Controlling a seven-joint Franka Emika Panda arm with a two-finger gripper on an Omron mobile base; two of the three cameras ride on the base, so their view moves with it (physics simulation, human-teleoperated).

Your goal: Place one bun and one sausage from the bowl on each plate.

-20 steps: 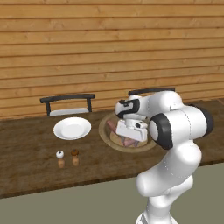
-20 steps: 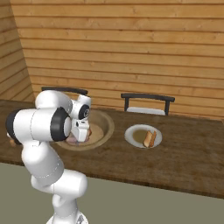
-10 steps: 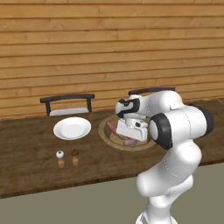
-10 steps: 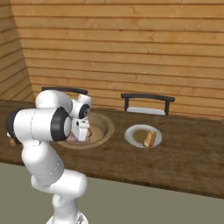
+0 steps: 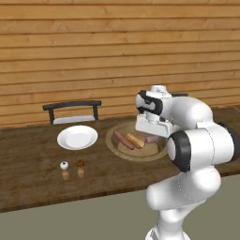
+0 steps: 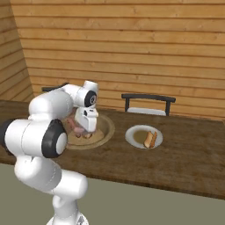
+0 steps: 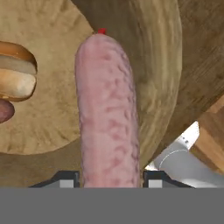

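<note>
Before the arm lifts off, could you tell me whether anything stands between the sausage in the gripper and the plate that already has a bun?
Nothing visible does. The gripper is closed on the sausage over the bowl; the wood between the bowl and the plate with the bun is bare. Only the bowl's rim needs clearing.

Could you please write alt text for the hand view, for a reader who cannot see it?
A pink sausage runs up the middle of the view, its near end clamped between the two dark tips of the gripper. Under it lies the wooden bowl, with a golden bun at the left edge and brown tabletop beyond the rim.
</note>
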